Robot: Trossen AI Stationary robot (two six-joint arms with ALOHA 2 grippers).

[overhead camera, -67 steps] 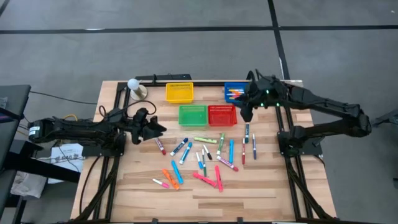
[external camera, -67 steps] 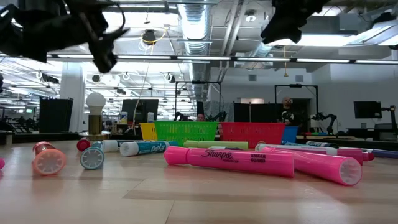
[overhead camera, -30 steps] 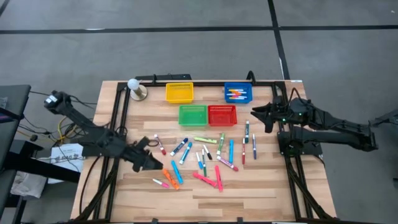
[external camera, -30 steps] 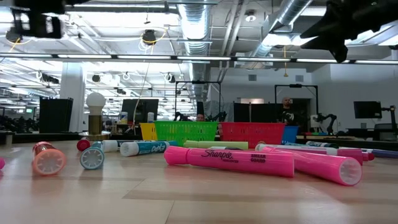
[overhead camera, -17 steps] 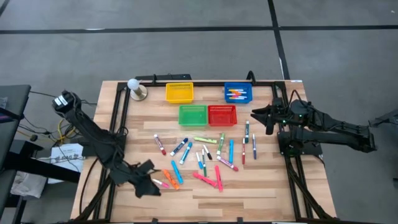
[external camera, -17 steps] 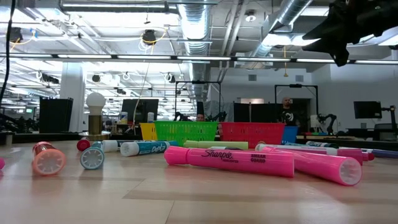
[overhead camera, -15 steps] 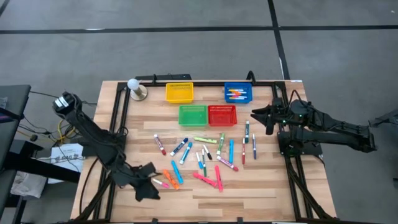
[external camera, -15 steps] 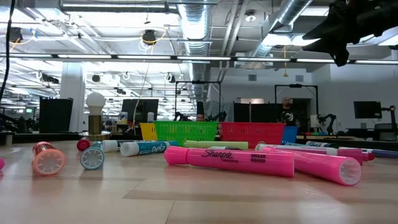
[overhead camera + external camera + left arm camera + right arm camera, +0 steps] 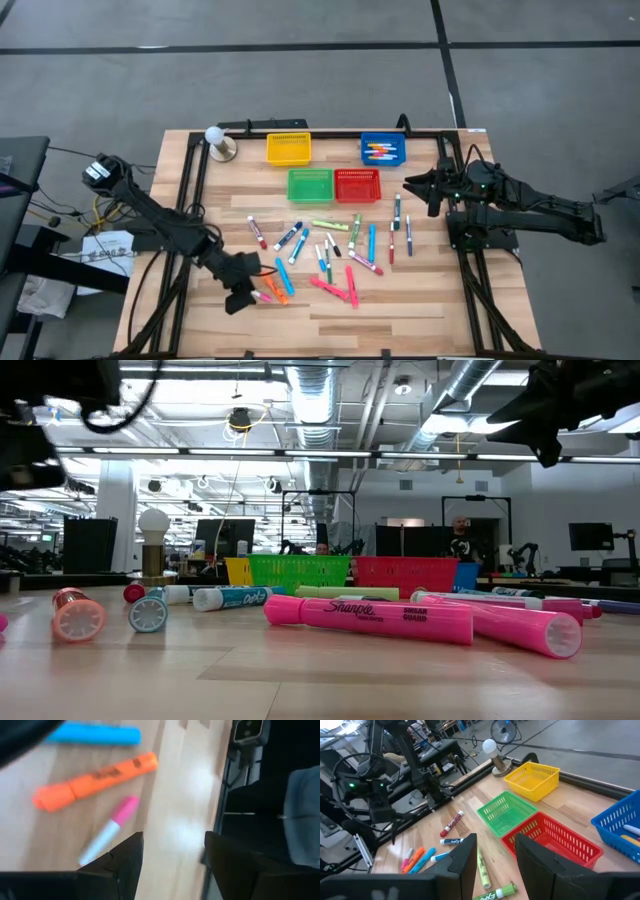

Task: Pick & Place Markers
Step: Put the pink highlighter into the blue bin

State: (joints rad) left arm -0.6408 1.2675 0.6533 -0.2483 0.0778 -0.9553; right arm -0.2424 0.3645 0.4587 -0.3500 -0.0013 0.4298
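Note:
Many markers [image 9: 330, 250] in pink, orange, blue, green, red and black lie flat and scattered mid-table. My left gripper [image 9: 242, 297] hovers open at the left end of the scatter, just beside a pink-and-white marker [image 9: 107, 831]. An orange marker [image 9: 95, 780] and a blue marker [image 9: 92, 735] lie beyond it. Nothing is between its fingers [image 9: 127, 862]. My right gripper [image 9: 410, 183] hangs open and empty above the table's right side, near the red basket [image 9: 357, 185]; its fingers [image 9: 465, 860] frame bare air.
Yellow [image 9: 288, 148], green [image 9: 310, 185], red and blue [image 9: 382, 150] mesh baskets stand at the far side; the blue one holds a few markers. A bulb on a stand [image 9: 215, 140] sits at the far left corner. Black frame rails [image 9: 185, 215] run along both sides.
My left gripper has moved toward the table's near edge and down, tipping its fingers toward the tabletop and rolling. It has ended next to the pink-and-white marker. The markers lie as before.

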